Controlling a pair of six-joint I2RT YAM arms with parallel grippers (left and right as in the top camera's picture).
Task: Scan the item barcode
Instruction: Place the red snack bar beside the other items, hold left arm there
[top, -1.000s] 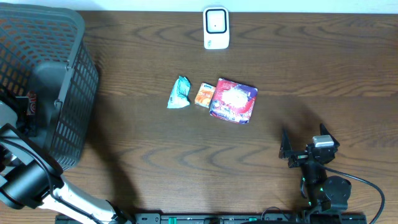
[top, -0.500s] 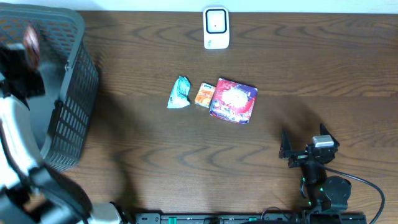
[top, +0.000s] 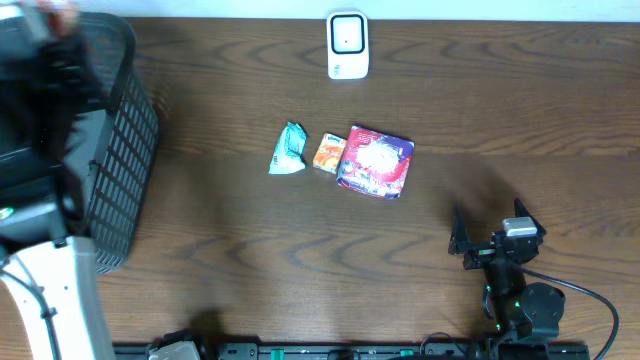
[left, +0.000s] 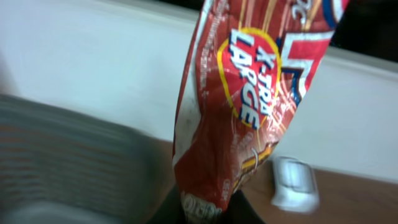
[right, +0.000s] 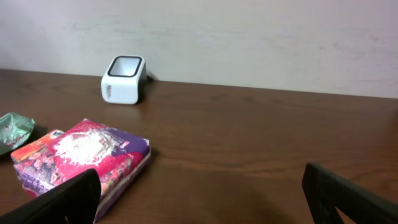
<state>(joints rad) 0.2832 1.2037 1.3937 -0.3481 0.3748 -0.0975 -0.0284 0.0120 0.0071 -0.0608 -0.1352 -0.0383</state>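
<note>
A red snack bag (left: 230, 106) printed "X-TRA LARGE" hangs in front of my left wrist camera, and my left gripper (left: 202, 210) is shut on its lower edge. From overhead the left gripper (top: 50, 20) is a blur high over the dark basket (top: 125, 130) at the far left, with a bit of red showing at its tip. The white scanner (top: 347, 45) stands at the back centre of the table; it also shows as the scanner (left: 293, 184) and the scanner (right: 123, 79). My right gripper (top: 490, 228) rests open near the front right, and the same gripper (right: 205, 199) holds nothing.
Three packets lie mid-table: a teal one (top: 289, 148), a small orange one (top: 329, 152) and a pink-purple pack (top: 375, 161). The pink pack (right: 81, 158) sits well ahead and to the left of my right gripper. A pale wall runs behind the table.
My left arm has swung up out of the basket with the red bag, rising toward the camera and the back-left corner. The right arm and the packets have not moved.
</note>
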